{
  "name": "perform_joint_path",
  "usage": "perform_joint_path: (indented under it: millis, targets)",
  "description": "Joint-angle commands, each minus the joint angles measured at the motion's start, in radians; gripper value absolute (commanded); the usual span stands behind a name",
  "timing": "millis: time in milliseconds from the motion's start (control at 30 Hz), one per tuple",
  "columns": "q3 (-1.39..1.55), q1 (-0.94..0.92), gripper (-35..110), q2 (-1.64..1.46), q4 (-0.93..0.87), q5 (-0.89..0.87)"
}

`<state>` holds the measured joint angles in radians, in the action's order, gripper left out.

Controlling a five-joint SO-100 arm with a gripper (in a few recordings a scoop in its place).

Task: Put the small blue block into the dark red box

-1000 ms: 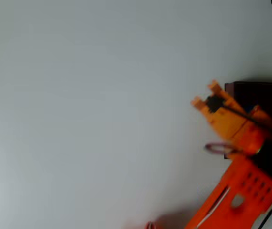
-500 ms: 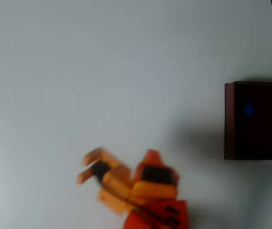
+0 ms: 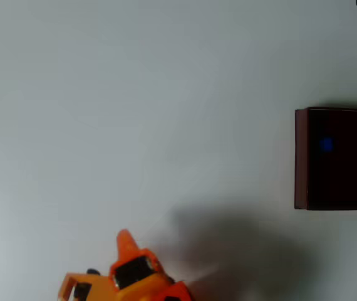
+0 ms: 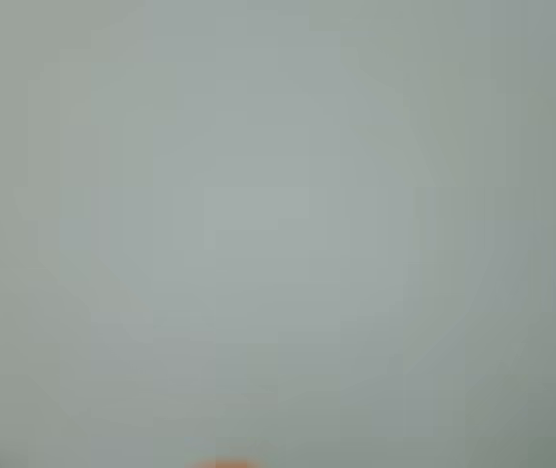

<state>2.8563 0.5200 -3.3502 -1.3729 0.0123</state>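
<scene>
The tiny bright blue block [image 3: 327, 145] sits inside the big dark red box [image 3: 300, 160] at the right, so the job looks done. The orange gripper [image 3: 72, 290] rests far left with nothing in it, its fingers apart.

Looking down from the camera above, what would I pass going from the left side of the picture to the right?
Orange gripper at the bottom edge → bare white table → the dark red box at the right edge → the small blue block lying inside that box.
</scene>
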Motion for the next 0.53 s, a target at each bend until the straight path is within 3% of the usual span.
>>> perform_joint_path:
  millis: [0, 500]
  targets:
    - [0.061, 0.114, 0, -0.029, -0.003, 0.029]
    - [0.158, 0.163, 0, -0.057, 0.014, -0.009]
